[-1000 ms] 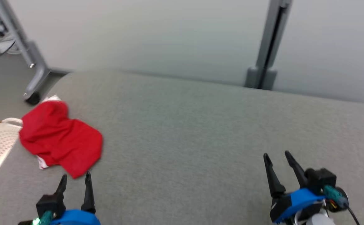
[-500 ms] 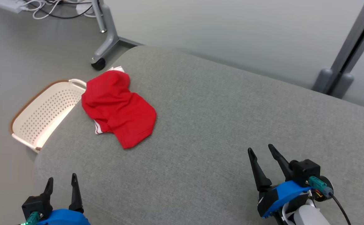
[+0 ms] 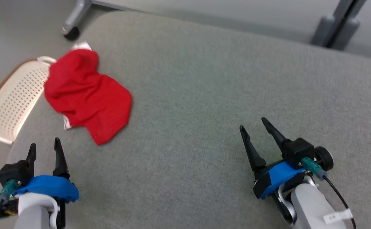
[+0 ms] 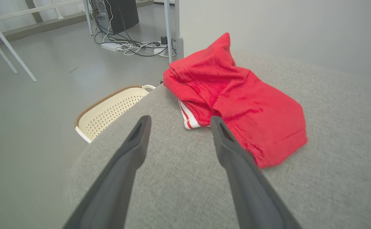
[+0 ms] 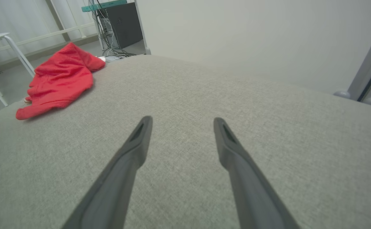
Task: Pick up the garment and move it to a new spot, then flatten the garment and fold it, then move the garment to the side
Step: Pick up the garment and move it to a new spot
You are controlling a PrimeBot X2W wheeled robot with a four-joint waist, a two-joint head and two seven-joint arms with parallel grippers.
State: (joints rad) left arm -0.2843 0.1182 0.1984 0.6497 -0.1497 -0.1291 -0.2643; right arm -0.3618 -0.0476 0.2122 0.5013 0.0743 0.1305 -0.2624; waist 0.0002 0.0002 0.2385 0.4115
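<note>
Mostly it is the robot's head that has moved in the last half second. The whole view has swung and tipped down, so the red garment (image 3: 86, 95) and the pale basket (image 3: 10, 105) only seem to slide in the picture.

The garment lies crumpled near the far left corner of the grey cushion (image 3: 210, 89), right at its left edge. The basket stands on the floor just beside that edge. A white striped trim peeks out on the garment's near side.

The left end effector (image 3: 44, 143) stands wide open and holds nothing. The right end effector (image 3: 253, 123) is the same, open and empty.

I judge that the step in hand is the reach for the first pick-up. To do it well, the left arm (it is the nearer one) should go forward to the near hem and come down on a raised fold. It should close only on the red cloth, without pinching the cushion cover below. Lifting toward the middle of the cushion should keep the garment from slipping over the edge into the basket.

The left forearm is over the near left corner, its fingers pointing away from the robot, near the garment but apart from it. The right forearm is over the near right part of the cushion, with its fingers leaning to the left, well apart from the garment.
</note>
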